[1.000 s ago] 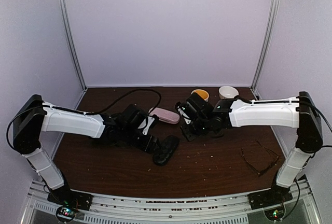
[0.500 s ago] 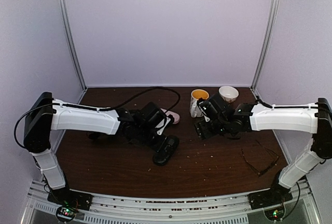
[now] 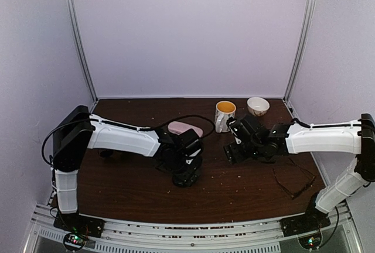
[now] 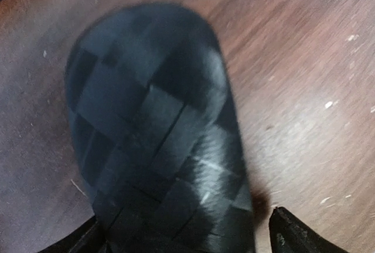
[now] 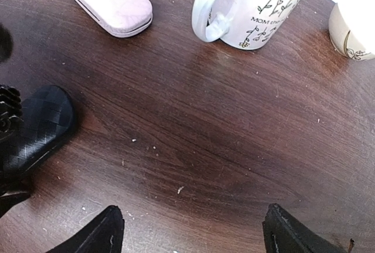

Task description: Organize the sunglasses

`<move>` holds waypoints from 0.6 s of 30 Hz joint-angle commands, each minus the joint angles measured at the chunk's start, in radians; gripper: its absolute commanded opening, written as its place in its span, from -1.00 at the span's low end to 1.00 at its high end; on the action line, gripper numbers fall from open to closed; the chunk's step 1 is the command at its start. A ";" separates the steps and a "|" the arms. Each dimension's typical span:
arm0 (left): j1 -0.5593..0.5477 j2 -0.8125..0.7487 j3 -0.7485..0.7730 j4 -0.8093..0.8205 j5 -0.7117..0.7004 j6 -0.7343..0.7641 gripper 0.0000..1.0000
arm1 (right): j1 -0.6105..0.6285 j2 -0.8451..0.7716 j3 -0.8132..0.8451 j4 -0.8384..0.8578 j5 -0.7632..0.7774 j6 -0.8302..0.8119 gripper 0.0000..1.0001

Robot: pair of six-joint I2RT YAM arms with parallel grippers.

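Only overhead shows the sunglasses (image 3: 293, 178), far right.

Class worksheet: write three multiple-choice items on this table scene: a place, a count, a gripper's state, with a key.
1. Where do the sunglasses lie?
A. front right of the table
B. far left corner
C. dead centre

2. How many hard cases are out?
A. one
B. two
C. four

3. The right gripper is:
A. open, empty
B. shut, empty
C. shut on the sunglasses

Key:
1 A, they sit near the right front edge.
2 B, a pink case and a black case.
3 A, its fingers stand apart over bare wood.
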 commanded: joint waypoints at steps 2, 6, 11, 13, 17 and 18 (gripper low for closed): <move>-0.002 0.032 0.040 -0.040 -0.039 -0.024 0.63 | -0.010 -0.036 -0.023 0.022 0.016 -0.008 0.67; -0.002 0.041 0.044 -0.052 -0.059 -0.034 0.30 | -0.012 -0.033 -0.017 0.018 0.016 -0.008 0.67; 0.012 -0.008 -0.003 -0.049 -0.103 -0.046 0.15 | -0.014 -0.049 -0.009 0.011 0.029 -0.003 0.66; 0.030 -0.032 -0.030 -0.039 -0.107 -0.047 0.14 | -0.014 -0.057 -0.010 0.014 0.036 -0.002 0.66; 0.097 -0.069 -0.080 -0.026 -0.114 -0.041 0.12 | -0.016 -0.059 0.002 0.017 0.045 -0.001 0.66; 0.115 -0.074 -0.087 -0.026 -0.114 -0.036 0.11 | -0.015 -0.056 0.006 0.017 0.045 -0.002 0.66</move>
